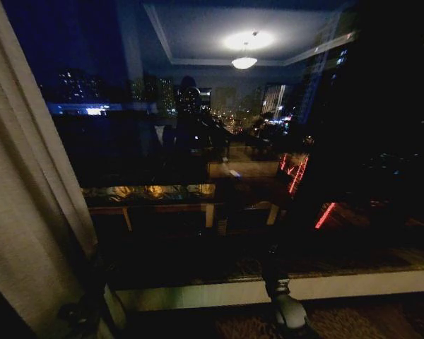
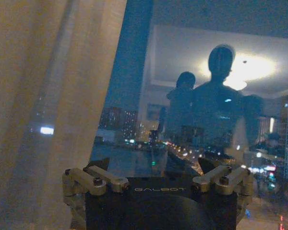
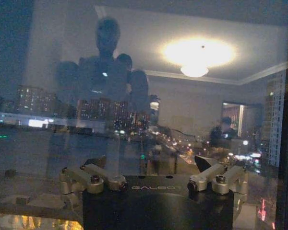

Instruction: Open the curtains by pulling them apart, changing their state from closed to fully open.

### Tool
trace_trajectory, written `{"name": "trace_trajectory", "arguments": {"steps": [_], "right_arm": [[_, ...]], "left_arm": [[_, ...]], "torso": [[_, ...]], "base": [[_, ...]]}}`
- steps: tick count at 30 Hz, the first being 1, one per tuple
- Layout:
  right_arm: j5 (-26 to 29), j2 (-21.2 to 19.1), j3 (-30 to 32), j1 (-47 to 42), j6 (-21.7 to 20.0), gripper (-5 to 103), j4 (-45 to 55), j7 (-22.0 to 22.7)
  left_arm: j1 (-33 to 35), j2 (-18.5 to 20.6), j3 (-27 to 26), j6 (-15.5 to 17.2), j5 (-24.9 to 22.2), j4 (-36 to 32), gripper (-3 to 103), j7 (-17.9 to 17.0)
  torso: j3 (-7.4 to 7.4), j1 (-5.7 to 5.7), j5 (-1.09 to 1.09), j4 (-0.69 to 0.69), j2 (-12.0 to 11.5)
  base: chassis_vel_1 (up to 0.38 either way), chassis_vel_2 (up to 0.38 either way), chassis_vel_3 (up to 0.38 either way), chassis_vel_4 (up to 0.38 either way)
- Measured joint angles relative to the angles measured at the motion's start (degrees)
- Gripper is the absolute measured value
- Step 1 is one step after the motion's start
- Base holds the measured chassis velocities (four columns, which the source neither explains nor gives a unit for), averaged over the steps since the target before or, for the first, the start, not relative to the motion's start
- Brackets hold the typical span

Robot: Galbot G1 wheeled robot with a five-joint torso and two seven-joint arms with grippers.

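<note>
At nine o'clock we are seeing the sheer off-white pleated curtain bunched aside, baring the window glass; left claw and right claw are gaping empty.

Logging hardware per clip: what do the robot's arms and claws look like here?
Each wrist view shows a black claw body lettered GALBOT in pale capitals, with silvery metal finger linkages and dark pivot bolts: left claw, right claw. The head view shows dark, rounded arm segments low down.
</note>
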Motion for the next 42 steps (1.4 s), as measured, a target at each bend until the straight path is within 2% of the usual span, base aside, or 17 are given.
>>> {"name": "trace_trajectory", "arguments": {"steps": [22,29,42], "right_arm": [[0.0,0.0,0.0,0.0,0.0,100,0.0,0.0],[0.0,0.0,0.0,0.0,0.0,100,0.0,0.0],[0.0,0.0,0.0,0.0,0.0,100,0.0,0.0]], "left_arm": [[0.0,0.0,0.1,0.1,0.5,-0.2,100,-0.4],[0.0,0.0,0.1,0.1,0.5,-0.2,100,-0.4],[0.0,0.0,0.1,0.1,0.6,-0.2,100,-0.4]], "torso": [[0.00,0.00,-0.01,0.01,0.0],[0.00,0.00,0.00,0.01,0.0],[0.00,0.00,0.00,0.00,0.0]], "base": [[-0.008,-0.007,0.008,0.008],[-0.142,-0.145,0.155,0.168],[-0.285,-0.276,0.271,0.284]]}}
